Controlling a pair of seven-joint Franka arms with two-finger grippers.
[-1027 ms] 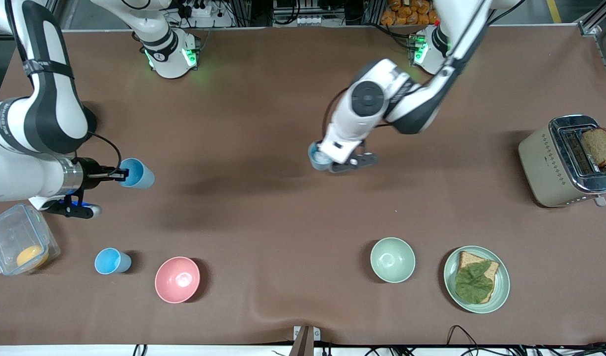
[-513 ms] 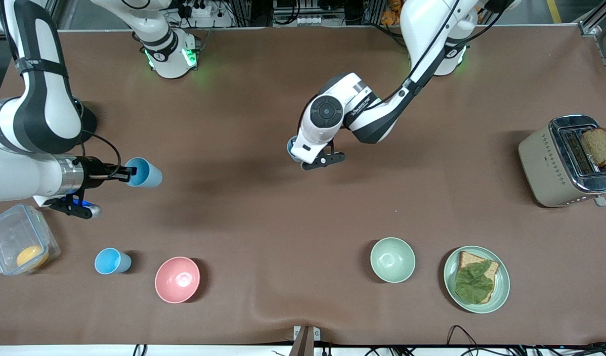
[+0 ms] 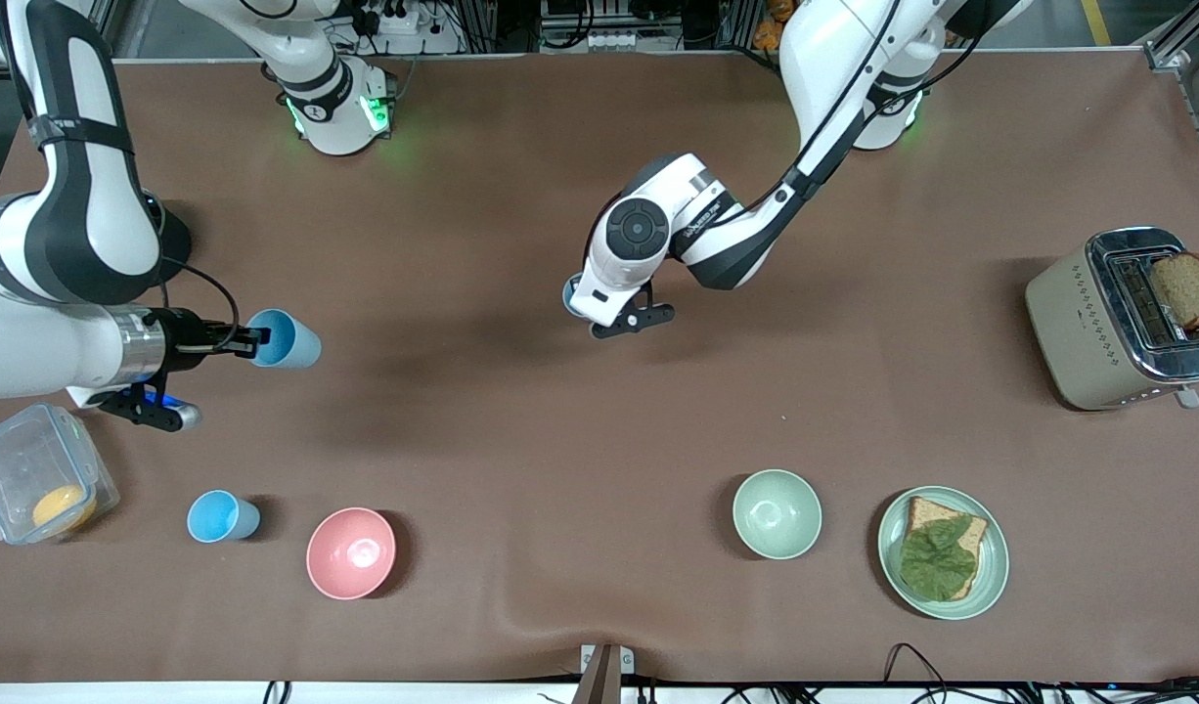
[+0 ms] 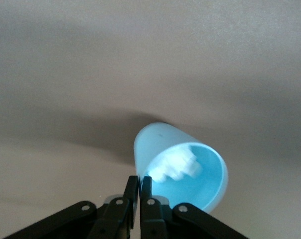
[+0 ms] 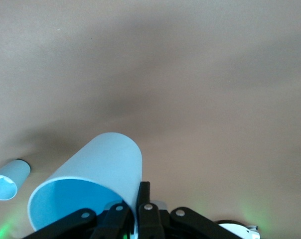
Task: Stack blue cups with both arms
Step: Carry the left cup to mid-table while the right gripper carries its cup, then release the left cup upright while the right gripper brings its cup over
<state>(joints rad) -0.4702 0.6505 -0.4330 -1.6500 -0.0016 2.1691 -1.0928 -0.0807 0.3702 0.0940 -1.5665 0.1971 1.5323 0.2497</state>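
My right gripper (image 3: pixel 251 342) is shut on the rim of a light-blue cup (image 3: pixel 285 339). It holds the cup roughly upright above the table at the right arm's end, as the right wrist view (image 5: pixel 90 177) also shows. My left gripper (image 4: pixel 140 183) is shut on the rim of a second blue cup (image 4: pixel 183 164), up over the table's middle. In the front view only a sliver of this cup (image 3: pixel 567 292) shows under the left wrist. A third blue cup (image 3: pixel 222 515) stands upright on the table beside the pink bowl (image 3: pixel 351 552).
A clear container (image 3: pixel 34 486) with an orange item sits at the right arm's end. A pale green bowl (image 3: pixel 777 513), a plate (image 3: pixel 893 577) with bread and lettuce, and a toaster (image 3: pixel 1079 328) holding bread sit toward the left arm's end.
The left arm has carried its cup from the table's middle toward the right arm's end. The right gripper with its cup shifted slightly toward the left arm's end, then held still.
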